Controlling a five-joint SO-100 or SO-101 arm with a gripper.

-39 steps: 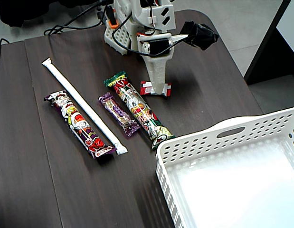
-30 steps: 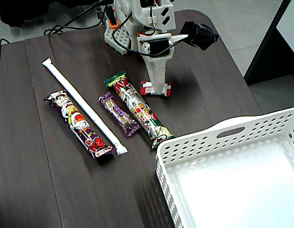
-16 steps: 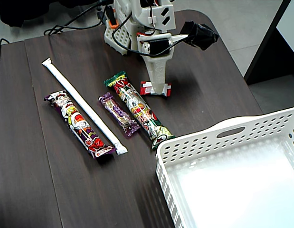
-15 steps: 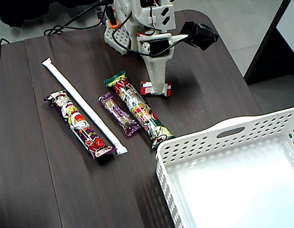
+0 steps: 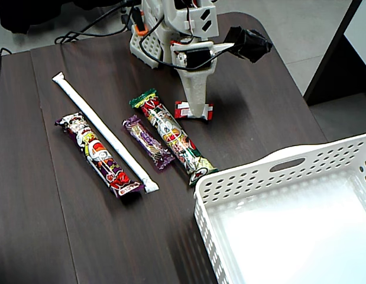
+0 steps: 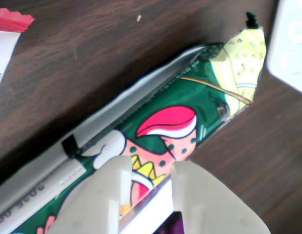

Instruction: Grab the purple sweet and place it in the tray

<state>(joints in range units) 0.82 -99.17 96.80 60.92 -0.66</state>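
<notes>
Lying between white stick (image 5: 104, 131) and green bar (image 5: 174, 136) (narrow gaps): purple sweet (image 5: 148, 142).

single white arm (image 5: 171, 26), shown folded low over its base at the top of the fixed view, with the forearm turned steeply downward. the gripper (image 5: 195, 112) is pointed almost straight down, its tip held low. in the wrist view the gripper (image 6: 151, 165) is seen entering from the bottom edge; two pale fingers (image 6: 111, 195) are shown side by side, the jaws slightly parted, with nothing clamped between the tips.
</notes>
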